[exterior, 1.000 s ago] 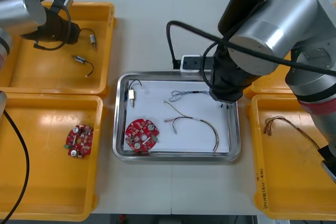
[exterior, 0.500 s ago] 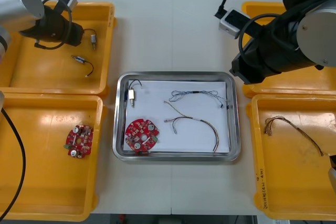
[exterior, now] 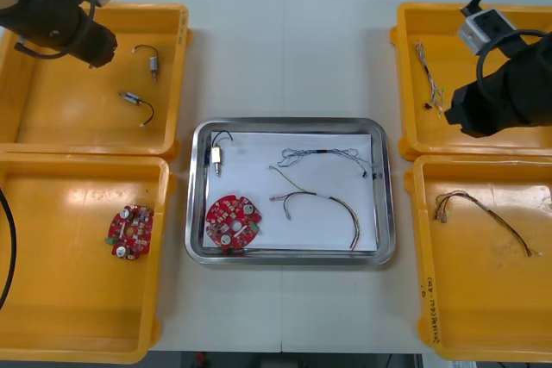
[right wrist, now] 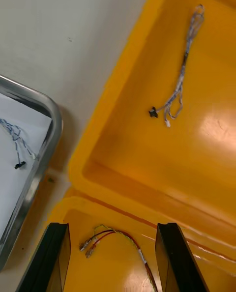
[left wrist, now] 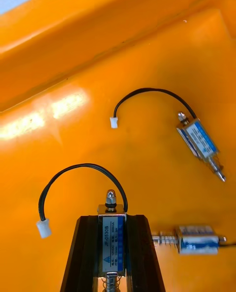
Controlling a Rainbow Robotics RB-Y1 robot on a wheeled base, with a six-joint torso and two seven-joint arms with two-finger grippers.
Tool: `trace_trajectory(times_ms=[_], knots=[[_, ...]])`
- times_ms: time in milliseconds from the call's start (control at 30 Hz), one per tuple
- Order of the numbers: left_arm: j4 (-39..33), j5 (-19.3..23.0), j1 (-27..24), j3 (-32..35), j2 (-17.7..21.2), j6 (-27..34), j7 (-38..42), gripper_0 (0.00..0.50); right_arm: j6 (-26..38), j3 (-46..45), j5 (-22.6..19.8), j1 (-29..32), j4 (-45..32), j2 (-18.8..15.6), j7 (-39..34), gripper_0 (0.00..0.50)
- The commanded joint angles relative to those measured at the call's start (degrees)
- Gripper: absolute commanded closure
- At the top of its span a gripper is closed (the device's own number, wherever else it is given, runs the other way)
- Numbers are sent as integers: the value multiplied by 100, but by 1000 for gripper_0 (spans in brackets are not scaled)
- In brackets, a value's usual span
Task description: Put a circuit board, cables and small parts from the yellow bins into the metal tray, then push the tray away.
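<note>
left claw (left wrist: 112,219) clamping a small metal part (left wrist: 111,240) above the far-left corner yellow bin (exterior: 52,131), right claw (right wrist: 113,228) hanging wide open and empty over the right-edge bins (exterior: 483,151), tray (exterior: 289,258) sitting at tabletop (exterior: 285,49) centre holding board (exterior: 232,221) and cables (exterior: 323,200)

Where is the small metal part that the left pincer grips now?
In the left wrist view, the small metal part sits between the left pincer fingers, at the far left yellow bin, near two loose parts.
</note>
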Motion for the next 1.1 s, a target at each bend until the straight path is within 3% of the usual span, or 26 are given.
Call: trace_trajectory(times_ms=[33, 200, 567, 1100], knots=[[-851, -400, 64, 104, 273, 702, 726, 500, 18, -640, -104, 378, -216, -365, -145, 0], [-1616, -444, 108, 16, 255, 1511, 1491, 499, 18, -1088, -157, 729, -216, -471, -171, 0], [-3742, -400, 714, -441, 211, 2363, 3302, 499, 18, -1729, -324, 1230, -233, -506, -145, 0], [-5368, -400, 767, -819, -510, 3348, 5130, 499, 18, -2107, -544, 1520, -233, -497, -13, 0]])
